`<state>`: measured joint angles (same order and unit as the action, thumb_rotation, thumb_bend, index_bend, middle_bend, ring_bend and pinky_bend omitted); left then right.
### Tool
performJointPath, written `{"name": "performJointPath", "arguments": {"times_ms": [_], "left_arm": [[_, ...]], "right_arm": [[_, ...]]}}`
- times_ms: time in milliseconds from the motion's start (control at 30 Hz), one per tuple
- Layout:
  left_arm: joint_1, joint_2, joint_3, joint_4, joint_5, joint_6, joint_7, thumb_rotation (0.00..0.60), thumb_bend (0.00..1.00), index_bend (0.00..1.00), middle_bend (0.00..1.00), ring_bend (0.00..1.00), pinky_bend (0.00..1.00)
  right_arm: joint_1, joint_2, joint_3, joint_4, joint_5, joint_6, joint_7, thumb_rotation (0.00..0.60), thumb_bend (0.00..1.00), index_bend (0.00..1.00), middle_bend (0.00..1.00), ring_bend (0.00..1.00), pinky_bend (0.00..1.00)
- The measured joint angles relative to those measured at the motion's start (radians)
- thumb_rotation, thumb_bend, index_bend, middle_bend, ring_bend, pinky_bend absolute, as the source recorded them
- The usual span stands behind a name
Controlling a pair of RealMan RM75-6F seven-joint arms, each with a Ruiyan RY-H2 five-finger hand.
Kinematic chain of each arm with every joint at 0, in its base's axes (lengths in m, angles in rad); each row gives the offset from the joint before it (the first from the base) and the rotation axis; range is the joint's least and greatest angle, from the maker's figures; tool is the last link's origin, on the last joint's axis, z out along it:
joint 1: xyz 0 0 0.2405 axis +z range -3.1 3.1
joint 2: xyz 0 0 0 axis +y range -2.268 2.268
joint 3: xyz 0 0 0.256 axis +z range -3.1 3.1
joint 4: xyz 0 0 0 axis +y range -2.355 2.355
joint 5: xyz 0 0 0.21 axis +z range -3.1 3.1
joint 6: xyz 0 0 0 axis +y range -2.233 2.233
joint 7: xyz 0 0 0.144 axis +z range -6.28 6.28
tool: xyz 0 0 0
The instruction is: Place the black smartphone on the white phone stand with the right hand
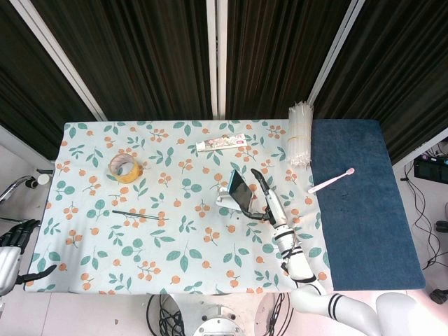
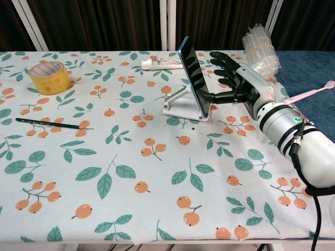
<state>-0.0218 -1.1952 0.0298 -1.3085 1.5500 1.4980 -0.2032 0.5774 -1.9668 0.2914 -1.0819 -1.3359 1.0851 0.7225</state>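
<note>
The black smartphone [image 2: 192, 76] [image 1: 239, 192], blue along its edge, leans back tilted on the white phone stand [image 2: 178, 102] [image 1: 225, 200] in the middle of the table. My right hand [image 2: 233, 82] [image 1: 267, 198] is just to the right of it, fingers spread and apart from the screen. Only the thumb tip reaches the phone's lower part; whether it touches is unclear. My left hand [image 1: 15, 245] hangs off the table's near left corner with nothing in it.
A yellow tape roll [image 2: 49, 76] and a pencil [image 2: 52, 124] lie at the left. A toothpaste tube [image 2: 163, 63] lies behind the stand. A bundle of clear sticks [image 2: 259, 44] and a pink toothbrush [image 2: 309, 93] on the blue mat [image 1: 364, 203] are at the right.
</note>
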Motion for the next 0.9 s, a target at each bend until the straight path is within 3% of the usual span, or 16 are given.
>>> {"name": "performJointPath", "arguments": {"times_ms": [233,367,567,700,833,900], "left_arm": [[0.001,0.002,-0.001,-0.005,0.001,0.004,0.005,0.440,0.02,0.10,0.09,0.11,0.22],[0.003,0.003,-0.002,-0.010,0.003,0.012,0.010,0.442,0.02,0.10,0.09,0.11,0.22],[0.010,0.009,-0.003,-0.028,0.000,0.020,0.030,0.446,0.02,0.10,0.09,0.11,0.22],[0.011,0.012,-0.003,-0.046,0.001,0.024,0.045,0.446,0.02,0.10,0.09,0.11,0.22],[0.007,0.015,-0.004,-0.064,0.006,0.022,0.069,0.448,0.02,0.10,0.09,0.11,0.22],[0.003,0.016,-0.005,-0.075,0.009,0.019,0.081,0.448,0.02,0.10,0.09,0.11,0.22]], "right_arm": [[-0.040,0.074,-0.033,-0.061,-0.047,0.062,-0.004,0.600,0.18,0.00,0.00,0.00,0.00],[-0.074,0.163,-0.076,-0.106,-0.095,0.112,-0.080,0.600,0.16,0.00,0.00,0.00,0.00],[-0.169,0.327,-0.148,-0.173,-0.135,0.220,-0.426,0.600,0.15,0.00,0.00,0.00,0.00],[-0.311,0.525,-0.204,-0.278,-0.101,0.318,-0.700,0.600,0.14,0.00,0.00,0.00,0.00],[-0.416,0.666,-0.238,-0.324,-0.061,0.370,-0.803,0.600,0.14,0.00,0.00,0.00,0.00],[-0.454,0.690,-0.254,-0.325,-0.045,0.389,-0.793,0.600,0.14,0.00,0.00,0.00,0.00]]}}
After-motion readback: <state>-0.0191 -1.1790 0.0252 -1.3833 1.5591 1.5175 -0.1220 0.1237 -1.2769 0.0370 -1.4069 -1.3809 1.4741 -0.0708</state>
